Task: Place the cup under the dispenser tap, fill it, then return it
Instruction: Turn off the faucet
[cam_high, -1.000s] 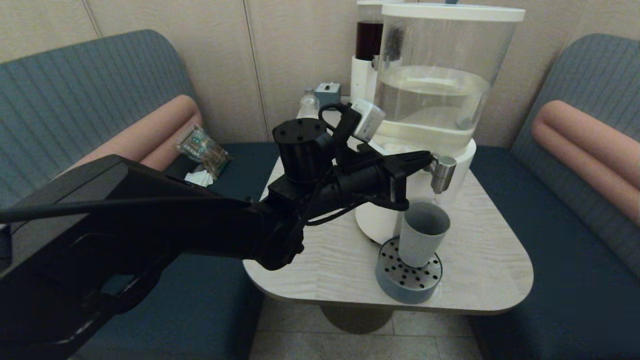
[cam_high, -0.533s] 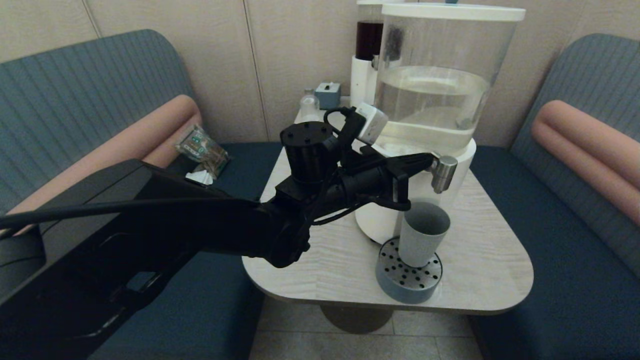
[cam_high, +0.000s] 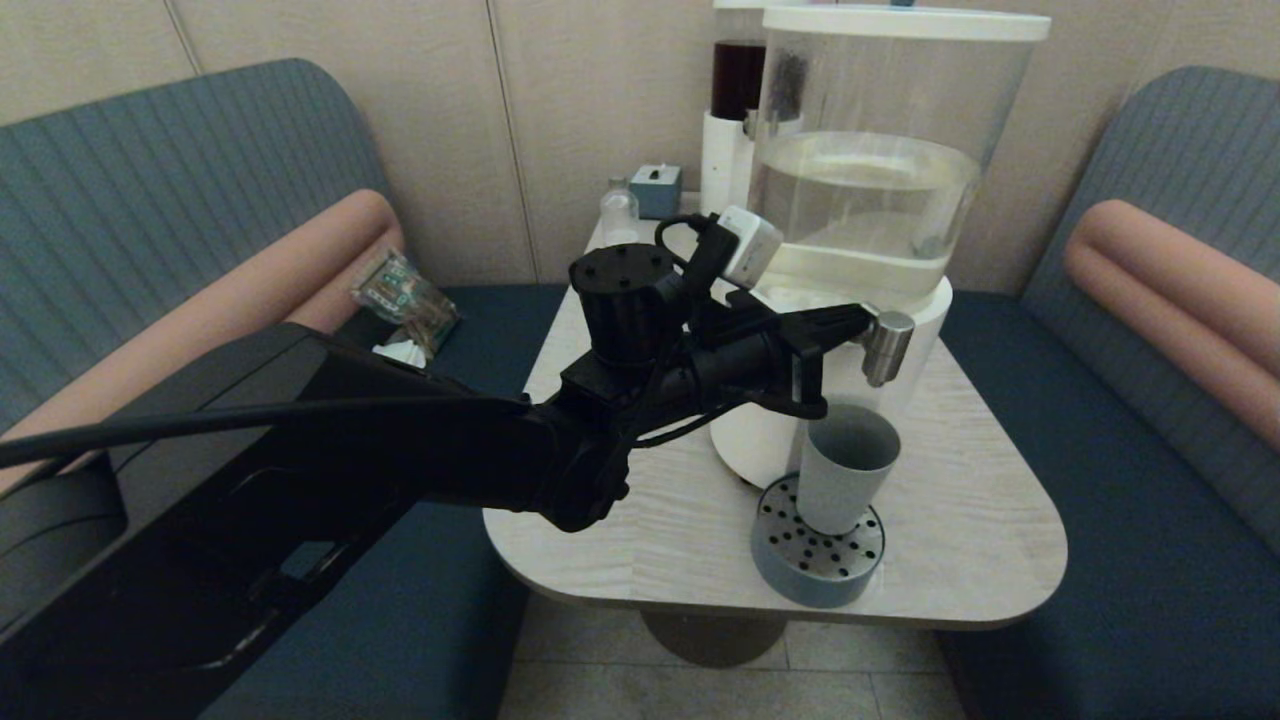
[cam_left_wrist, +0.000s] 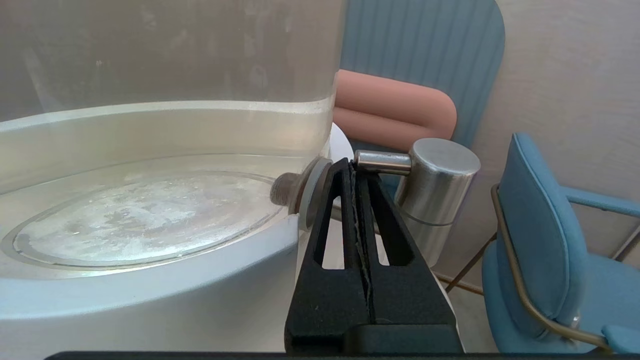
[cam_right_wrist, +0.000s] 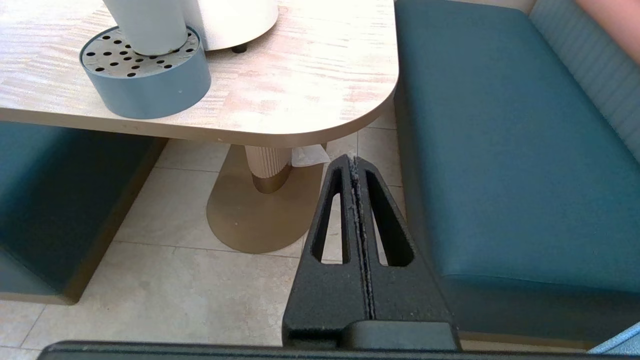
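The grey-blue cup (cam_high: 845, 465) stands upright on the round perforated tray (cam_high: 818, 560), directly below the steel dispenser tap (cam_high: 885, 345) of the big clear-tank dispenser (cam_high: 880, 180). My left gripper (cam_high: 850, 318) is shut, its fingertips touching the thin steel stem of the tap (cam_left_wrist: 440, 185) beside the tank wall; in the left wrist view the left gripper (cam_left_wrist: 352, 165) holds nothing. My right gripper (cam_right_wrist: 354, 161) is shut and empty, parked low beside the table over the floor. The cup's base (cam_right_wrist: 150, 25) shows on the tray (cam_right_wrist: 150, 85) there.
A slimmer dark-tank dispenser (cam_high: 735, 110), a small clear bottle (cam_high: 618, 212) and a small blue box (cam_high: 656, 188) stand at the table's back. A snack packet (cam_high: 405, 298) lies on the left bench. Blue benches flank the table (cam_high: 960, 520).
My left arm has shifted slightly forward and right; the shut fingertips stay at the tap's stem. The cup has not moved.
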